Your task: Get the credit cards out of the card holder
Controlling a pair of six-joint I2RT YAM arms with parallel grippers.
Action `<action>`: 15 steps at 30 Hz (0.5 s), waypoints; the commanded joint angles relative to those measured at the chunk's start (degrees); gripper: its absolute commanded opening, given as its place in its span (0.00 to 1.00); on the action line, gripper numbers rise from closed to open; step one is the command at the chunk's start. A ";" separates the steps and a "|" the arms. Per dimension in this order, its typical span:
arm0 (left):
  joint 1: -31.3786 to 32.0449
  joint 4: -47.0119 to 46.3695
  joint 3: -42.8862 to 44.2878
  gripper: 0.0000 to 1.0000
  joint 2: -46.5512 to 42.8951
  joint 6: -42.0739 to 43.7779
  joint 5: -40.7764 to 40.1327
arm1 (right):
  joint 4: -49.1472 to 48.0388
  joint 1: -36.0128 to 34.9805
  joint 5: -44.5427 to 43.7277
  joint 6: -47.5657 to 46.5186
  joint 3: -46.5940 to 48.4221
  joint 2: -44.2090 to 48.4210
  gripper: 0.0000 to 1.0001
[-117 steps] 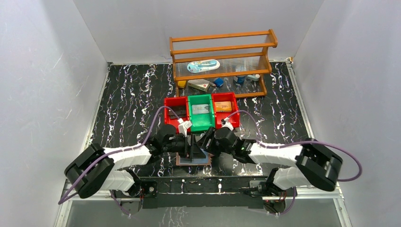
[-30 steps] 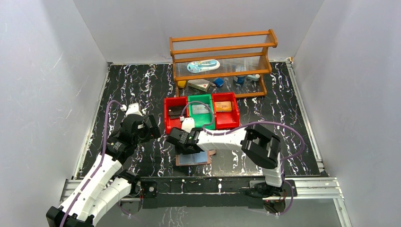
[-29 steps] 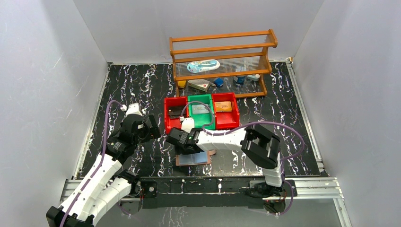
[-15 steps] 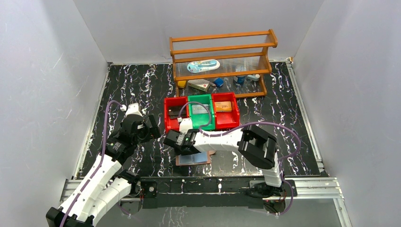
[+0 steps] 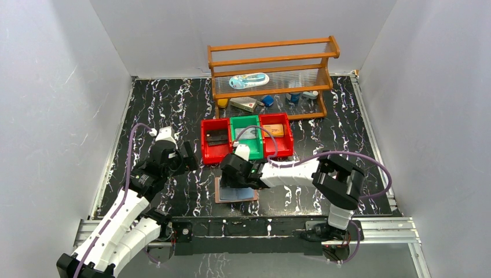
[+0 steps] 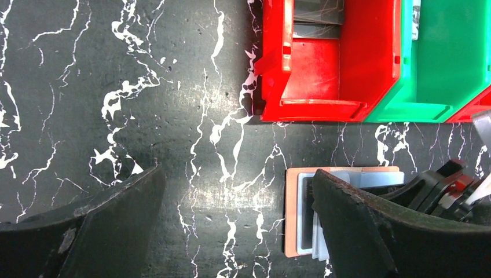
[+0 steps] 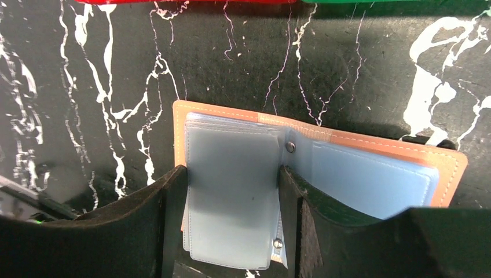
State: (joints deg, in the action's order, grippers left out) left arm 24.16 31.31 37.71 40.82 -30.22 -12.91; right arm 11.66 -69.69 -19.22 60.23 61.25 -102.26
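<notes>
Right gripper (image 7: 230, 174), jaws partly closed, grips the open card holder's (image 7: 359, 174) frosted sleeves (image 7: 231, 214), which look empty; it should pinch only a card's edge.

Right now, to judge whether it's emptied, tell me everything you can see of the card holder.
The card holder lies open and flat on the black marbled table, near the red bin. Its pinkish-orange leather-like cover has stitched edges; frosted bluish sleeves are riveted at the spine. The right gripper grips one sleeve stack, jaws partly closed. No card shows plainly.
</notes>
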 commanded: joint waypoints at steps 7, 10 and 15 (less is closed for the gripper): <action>-0.26 -6.19 -3.57 0.98 0.00 0.45 15.99 | -20.56 4.50 14.64 5.74 -14.78 1.44 0.48; -0.26 -10.23 -6.74 0.94 0.23 -4.09 23.54 | -25.00 5.74 16.78 7.45 -18.12 2.12 0.48; -0.26 -25.24 -16.91 0.80 1.13 -14.83 39.01 | -28.08 6.80 17.99 9.09 -21.07 2.14 0.48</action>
State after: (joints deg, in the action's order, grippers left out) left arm 24.16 17.78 26.89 41.17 -36.03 10.63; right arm -16.80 -62.81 -4.45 67.53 43.86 -97.12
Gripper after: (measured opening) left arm 0.846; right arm 0.625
